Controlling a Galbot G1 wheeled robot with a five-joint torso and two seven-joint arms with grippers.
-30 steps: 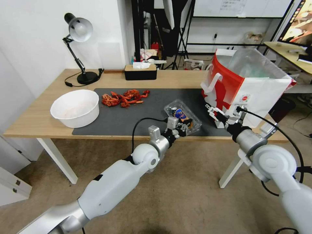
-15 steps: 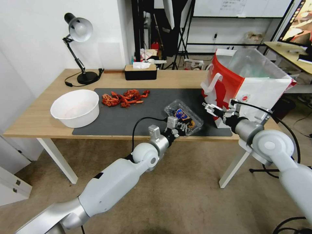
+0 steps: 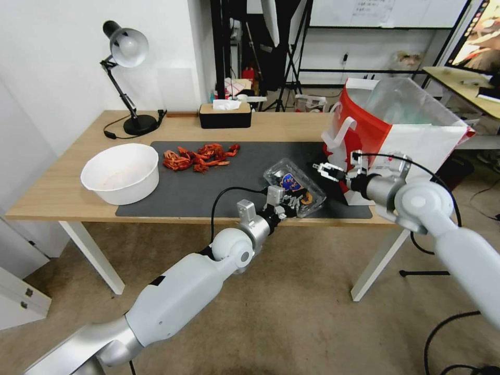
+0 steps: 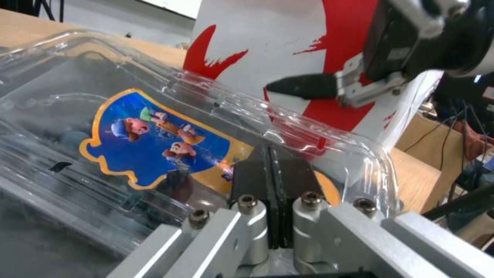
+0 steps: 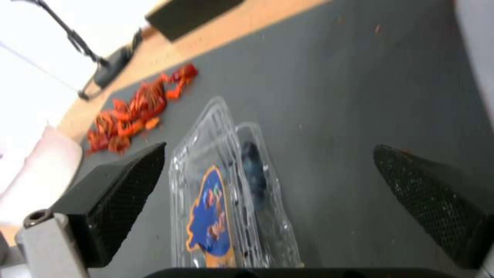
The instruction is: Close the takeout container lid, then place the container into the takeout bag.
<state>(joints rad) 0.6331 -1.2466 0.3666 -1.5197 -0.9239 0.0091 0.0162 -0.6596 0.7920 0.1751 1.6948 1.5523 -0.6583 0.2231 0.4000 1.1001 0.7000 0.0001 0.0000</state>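
The takeout container (image 3: 298, 188) sits on the grey mat's near right part, with dark blueberries in its tray (image 5: 256, 173). Its clear lid (image 4: 154, 135) carries a blue and orange sticker and stands tilted, partly raised over the tray. My left gripper (image 3: 283, 204) is at the container's near edge. Its fingers (image 4: 254, 181) are shut together and show through the plastic, against the lid. My right gripper (image 3: 324, 170) hangs open just right of the container, in front of the takeout bag (image 3: 411, 135), its two fingers spread wide (image 5: 270, 148). The red-and-white bag stands upright and open at the table's right end.
A white bowl (image 3: 121, 172) stands at the table's left. A pile of red food scraps (image 3: 200, 156) lies on the grey mat (image 3: 208, 187). A desk lamp (image 3: 127, 78) and a black tissue box (image 3: 225, 115) are at the back edge.
My right gripper has swung left and slightly down, from the bag's near corner to beside the container. The lid has tilted up a little. The left gripper has hardly moved.
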